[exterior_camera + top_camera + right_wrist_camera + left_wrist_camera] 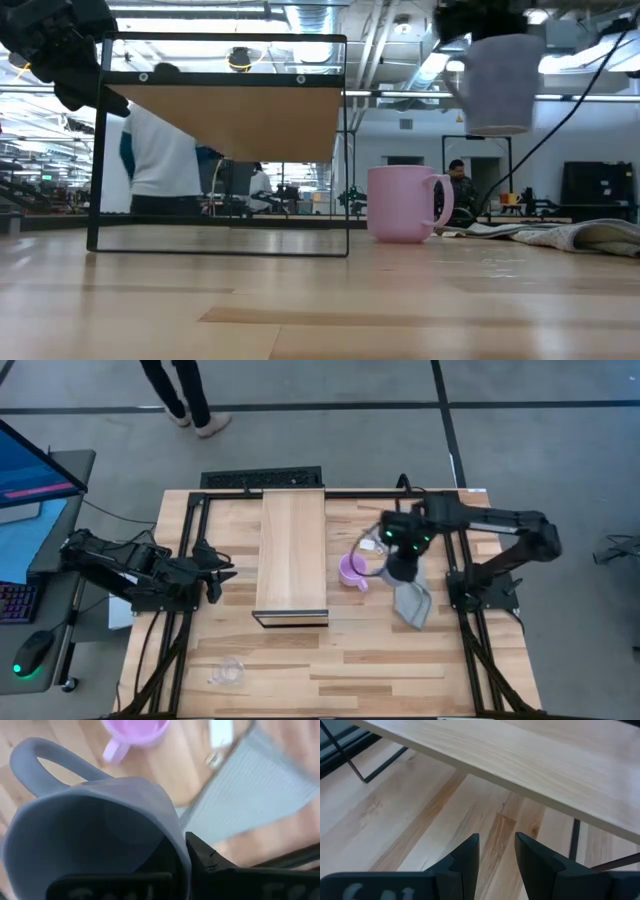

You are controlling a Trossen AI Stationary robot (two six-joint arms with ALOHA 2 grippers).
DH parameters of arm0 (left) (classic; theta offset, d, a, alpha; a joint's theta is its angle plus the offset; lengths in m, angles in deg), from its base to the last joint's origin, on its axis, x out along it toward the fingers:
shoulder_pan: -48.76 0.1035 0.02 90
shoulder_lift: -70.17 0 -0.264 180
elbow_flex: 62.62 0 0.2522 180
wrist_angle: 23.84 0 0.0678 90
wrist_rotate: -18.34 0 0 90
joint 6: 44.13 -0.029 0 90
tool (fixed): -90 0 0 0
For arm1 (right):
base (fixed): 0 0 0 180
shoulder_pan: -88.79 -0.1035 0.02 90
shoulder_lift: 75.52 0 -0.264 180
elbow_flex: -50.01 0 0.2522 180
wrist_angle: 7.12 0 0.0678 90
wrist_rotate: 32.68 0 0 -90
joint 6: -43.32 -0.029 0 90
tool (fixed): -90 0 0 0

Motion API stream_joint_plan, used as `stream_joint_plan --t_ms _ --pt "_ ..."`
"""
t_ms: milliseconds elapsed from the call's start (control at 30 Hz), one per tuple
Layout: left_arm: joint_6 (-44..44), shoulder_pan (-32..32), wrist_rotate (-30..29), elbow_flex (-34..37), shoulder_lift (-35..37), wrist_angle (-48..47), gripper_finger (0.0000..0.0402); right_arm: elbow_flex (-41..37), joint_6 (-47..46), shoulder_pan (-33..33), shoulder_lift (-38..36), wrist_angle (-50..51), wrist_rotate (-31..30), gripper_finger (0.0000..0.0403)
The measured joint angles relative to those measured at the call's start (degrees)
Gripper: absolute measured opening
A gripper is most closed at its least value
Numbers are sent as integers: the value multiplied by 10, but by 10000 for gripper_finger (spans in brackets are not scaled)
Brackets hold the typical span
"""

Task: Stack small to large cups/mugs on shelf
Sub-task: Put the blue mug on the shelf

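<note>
We have the grey-blue mug (95, 830) up in the air, the right tool (182, 857) pinching its rim wall with one finger inside and one outside, above the table (380, 660) just beside the lilac mug (352, 570). It looks rigid and fairly heavy, with a smooth finish, so a rim pinch could let it swing or slip (the handle (45, 765) sticks out to one side and shifts the weight); we judge slow moves wise. The lilac mug stands upright near a grey cloth (412, 603), right of the shelf (291, 550). The clear cup (228, 673) lies near the table's front edge, well apart; it is probably light and easily crushed. The left tool (495, 855) waits slightly parted beside the shelf, holding nothing.
</note>
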Motion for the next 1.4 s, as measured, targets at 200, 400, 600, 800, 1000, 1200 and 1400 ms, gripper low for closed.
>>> stream_joint_plan --t_ms 200,400,600,800,1000,1200,1400 --pt "0 0 0 0 0 0 116 154 91 44 97 10 -5 28" --pt "0 0 0 0 0 0 116 341 147 89 206 55 -5 28" --pt "0 0 0 0 0 0 116 499 166 121 307 52 9 28" --pt "0 0 0 0 0 -3 116 512 159 135 361 51 44 28" --pt "-9 0 4 0 0 -5 116 521 161 121 397 22 30 28" --pt "-12 0 4 0 0 -5 116 523 151 107 396 15 31 28" --pt "-28 0 3 0 0 -3 116 523 137 92 376 20 28 28"
